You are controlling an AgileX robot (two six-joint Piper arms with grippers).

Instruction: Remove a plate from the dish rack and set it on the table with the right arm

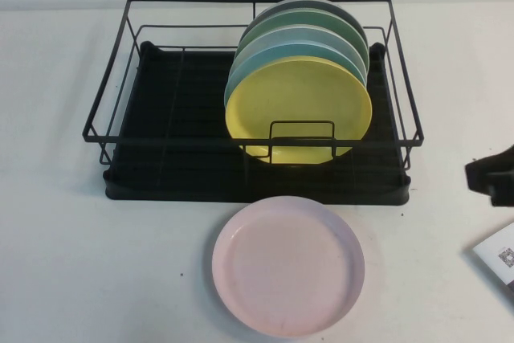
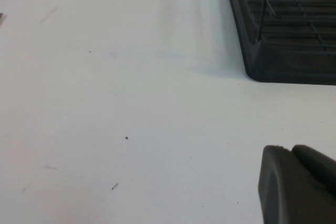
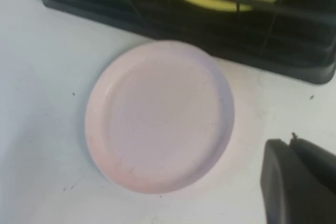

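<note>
On the white table [image 1: 72,263], nearest the robot, the pink plate [image 1: 288,267] is seen lying flat, rim up, just in front of the dish rack [image 1: 161,142]. Off at the right edge, the right gripper [image 1: 491,176] is held clear of it, jaws closed on nothing. Farther back, a yellow plate [image 1: 299,110] and greenish plates [image 1: 309,30] are stood upright in the rack. The left gripper [image 2: 297,184] is poised above bare table; its jaws cannot be told.

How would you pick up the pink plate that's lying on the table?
Probably by the rim. The pink plate lies flat on the table, face up, so only its low raised edge gives a hold. Its right edge looks best, nearest the shut right claw and away from the dish rack.
</note>
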